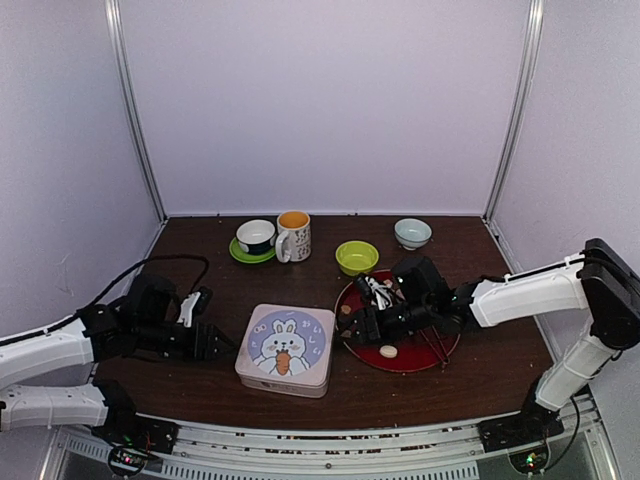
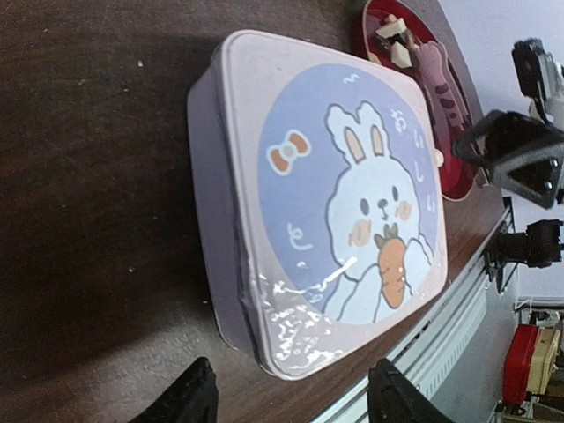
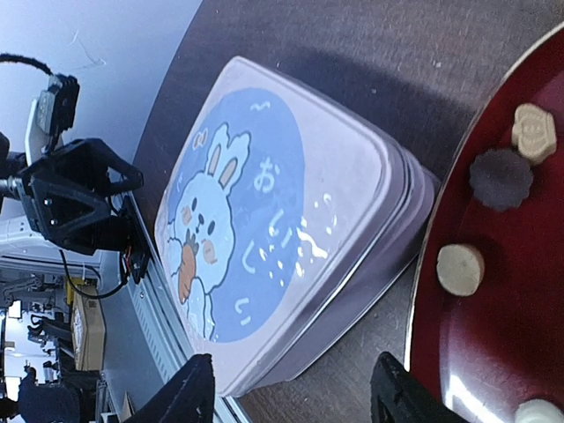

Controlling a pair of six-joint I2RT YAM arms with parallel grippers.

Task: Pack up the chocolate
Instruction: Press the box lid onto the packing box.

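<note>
Dark wood table (image 1: 480,370) inside pale walls, and a closed tin (image 1: 285,350) sits dead centre between two arms.

Lid art is a white rabbit holding a carrot on a blue circle, with an orange bow and Japanese letters, "おいし" readable beside the ears. Left gripper (image 2: 293,388) faces the tin from the left, jaws apart, nothing in them. Right gripper (image 3: 291,388) faces it from the other side, low over the red plate (image 1: 440,355), jaws likewise spread and empty. Chocolate (image 3: 460,269) lies loose on that plate just right of the tin: tan, dark and cream pieces, none in the tin's way. Pink tongs (image 2: 436,70) rest on the plate too. Along the back: cup (image 1: 256,235) on a green saucer, mug (image 1: 293,235), green bowl (image 1: 357,257), pale bowl (image 1: 412,233).
</note>
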